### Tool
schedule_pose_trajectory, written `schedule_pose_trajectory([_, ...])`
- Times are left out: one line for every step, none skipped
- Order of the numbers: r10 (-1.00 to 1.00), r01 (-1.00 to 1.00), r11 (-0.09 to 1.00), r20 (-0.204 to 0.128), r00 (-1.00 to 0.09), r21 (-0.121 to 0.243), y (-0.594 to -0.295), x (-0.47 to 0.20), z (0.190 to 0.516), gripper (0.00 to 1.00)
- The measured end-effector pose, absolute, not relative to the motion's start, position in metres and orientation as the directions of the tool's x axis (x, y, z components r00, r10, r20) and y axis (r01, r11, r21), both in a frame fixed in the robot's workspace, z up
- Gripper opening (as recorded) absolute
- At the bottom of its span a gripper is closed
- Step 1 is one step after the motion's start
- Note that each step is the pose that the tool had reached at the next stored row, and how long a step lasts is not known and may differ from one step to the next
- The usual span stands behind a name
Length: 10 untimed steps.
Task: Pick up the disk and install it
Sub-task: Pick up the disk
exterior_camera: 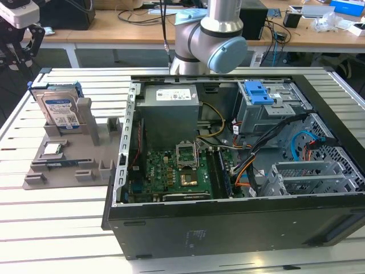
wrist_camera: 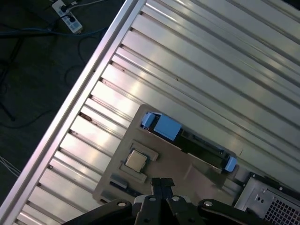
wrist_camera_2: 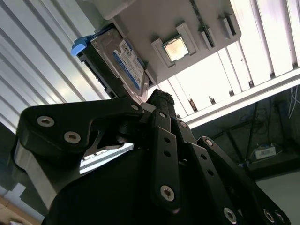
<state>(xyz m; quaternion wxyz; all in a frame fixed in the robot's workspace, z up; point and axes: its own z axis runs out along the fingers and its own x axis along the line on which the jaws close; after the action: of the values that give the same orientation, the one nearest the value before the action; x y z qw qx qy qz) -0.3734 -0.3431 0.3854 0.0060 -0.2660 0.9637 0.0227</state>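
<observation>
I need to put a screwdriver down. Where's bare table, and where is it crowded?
Bare slats lie on the table below the gray tray and beside the computer case, at the exterior view's lower left. Crowded: the tray, with the disk, and the case's inside.

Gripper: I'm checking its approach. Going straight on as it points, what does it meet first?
The gripper would probably meet the grey holder tray, between the processor chip and the disk; depth is unclear.

Slatted aluminium counter (exterior_camera: 57, 217) catching glare, a wooden desk (exterior_camera: 114, 28) behind it buried in cables, and a dark floor (wrist_camera: 28, 70) with a white power strip (wrist_camera: 65, 14).
</observation>
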Motion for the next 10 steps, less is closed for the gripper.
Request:
schedule_pose_trajectory([-0.52,-0.521,0.853,-0.024,-0.854,0.04,-0.3431,-0.3734,0.3854,0.11])
schedule_pose_trajectory([-0.529,-0.53,0.847,-0.024,-0.848,0.04,-0.3431,-0.3734,0.3854,0.11])
schedule_pose_trajectory([-0.537,-0.538,0.842,-0.024,-0.843,0.04,-0.3431,-0.3734,0.3854,0.11])
schedule_pose_trajectory([-0.548,-0.548,0.835,-0.024,-0.836,0.04,-0.3431,-0.3734,0.3854,0.11])
schedule_pose_trajectory([-0.556,-0.557,0.83,-0.024,-0.831,0.04,-0.3431,-0.3734,0.3854,0.11])
schedule_pose_trajectory([-0.566,-0.566,0.823,-0.024,-0.824,0.04,-0.3431,-0.3734,0.3854,0.11])
schedule_pose_trajectory([-0.573,-0.573,0.818,-0.024,-0.819,0.04,-0.3431,-0.3734,0.3854,0.11])
schedule_pose_trajectory([-0.58,-0.58,0.813,-0.023,-0.814,0.04,-0.3431,-0.3734,0.3854,0.11])
schedule_pose_trajectory([-0.588,-0.588,0.808,-0.023,-0.809,0.04,-0.3431,-0.3734,0.3854,0.11])
schedule_pose_trajectory([-0.595,-0.596,0.802,-0.024,-0.803,0.04,-0.3432,-0.3734,0.3854,0.11])
